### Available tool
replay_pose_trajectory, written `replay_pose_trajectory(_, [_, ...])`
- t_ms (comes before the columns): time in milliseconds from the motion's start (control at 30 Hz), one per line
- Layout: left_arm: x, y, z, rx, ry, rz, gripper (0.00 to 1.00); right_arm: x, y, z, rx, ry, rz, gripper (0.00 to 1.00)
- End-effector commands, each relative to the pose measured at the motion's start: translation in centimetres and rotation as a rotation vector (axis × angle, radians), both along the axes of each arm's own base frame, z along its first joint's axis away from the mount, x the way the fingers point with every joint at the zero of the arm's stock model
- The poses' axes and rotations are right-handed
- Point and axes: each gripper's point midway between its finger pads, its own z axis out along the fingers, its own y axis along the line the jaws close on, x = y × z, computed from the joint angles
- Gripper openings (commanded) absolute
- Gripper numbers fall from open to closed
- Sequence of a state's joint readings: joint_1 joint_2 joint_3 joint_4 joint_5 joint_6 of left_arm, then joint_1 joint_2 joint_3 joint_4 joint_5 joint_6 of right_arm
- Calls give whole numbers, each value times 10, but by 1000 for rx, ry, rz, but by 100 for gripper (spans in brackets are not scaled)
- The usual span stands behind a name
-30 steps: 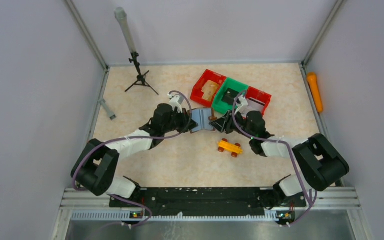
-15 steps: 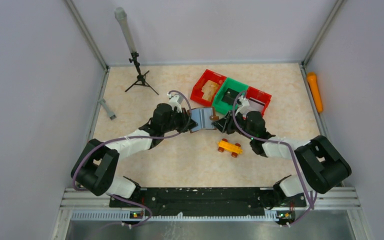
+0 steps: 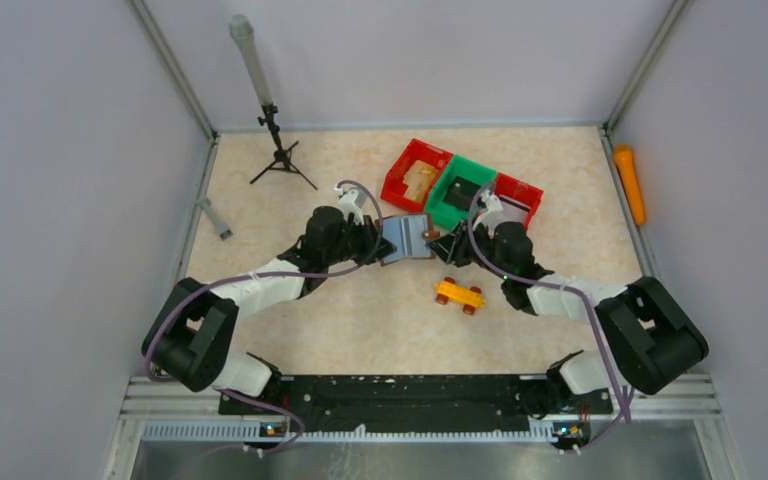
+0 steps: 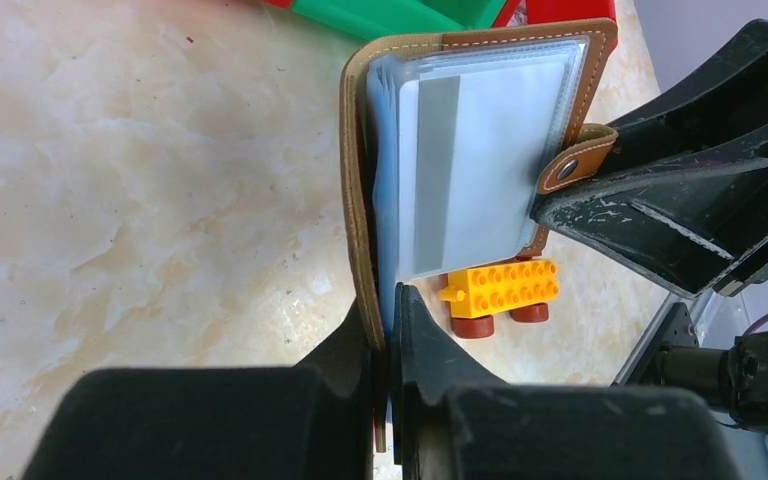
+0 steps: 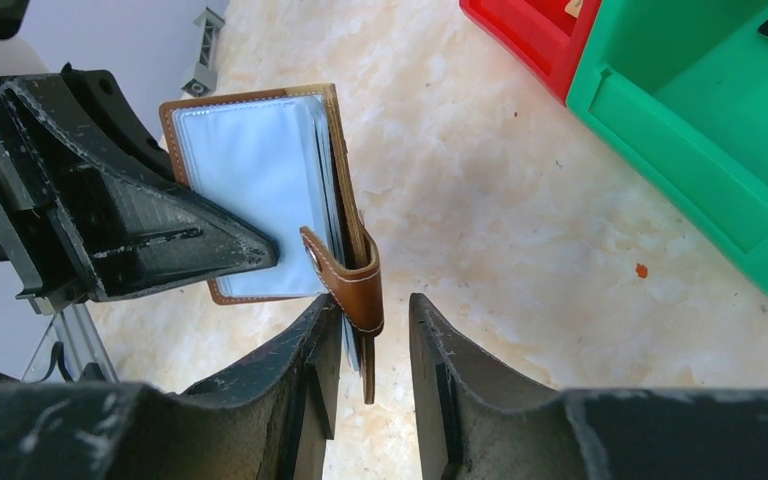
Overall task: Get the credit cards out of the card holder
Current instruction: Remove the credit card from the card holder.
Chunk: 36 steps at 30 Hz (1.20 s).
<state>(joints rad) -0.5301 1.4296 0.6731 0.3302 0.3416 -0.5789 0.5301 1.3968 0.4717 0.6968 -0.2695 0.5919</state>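
The brown card holder hangs open above the table between both arms. My left gripper is shut on its cover edge. A pale credit card with a grey stripe shows inside a clear sleeve. My right gripper is open around the holder's other edge and snap strap. The left finger touches the pages, while the right finger stands apart. A black card lies in the green bin.
Red bins flank the green bin behind the holder. An orange toy car sits on the table just below the grippers. A small tripod stands at the back left, and an orange cylinder lies along the right wall.
My right gripper's jaws have narrowed around the holder's edge. The left gripper has kept its grip and the holder has barely moved.
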Motion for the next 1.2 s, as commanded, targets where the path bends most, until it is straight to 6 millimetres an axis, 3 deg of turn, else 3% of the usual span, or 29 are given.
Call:
replay_pose_trajectory(0, [8, -5, 26, -62, -72, -7, 0, 2, 3, 22, 16, -80, 2, 32])
replay_pose_trajectory(500, [4, -8, 30, -83, -84, -31, 0, 6, 1, 15, -9, -53, -18, 34])
replay_pose_trajectory(600, [1, -13, 32, -99, -85, -65, 0, 4, 9, 8, -8, -25, 28, 34])
replay_pose_trajectory(800, [-2, -22, 31, -119, -63, -125, 0, -8, 31, 14, 25, -47, 134, 35])
replay_pose_trajectory(1167, [-4, -28, 28, -125, -42, -160, 0, -12, 35, 18, 33, -70, 166, 35])
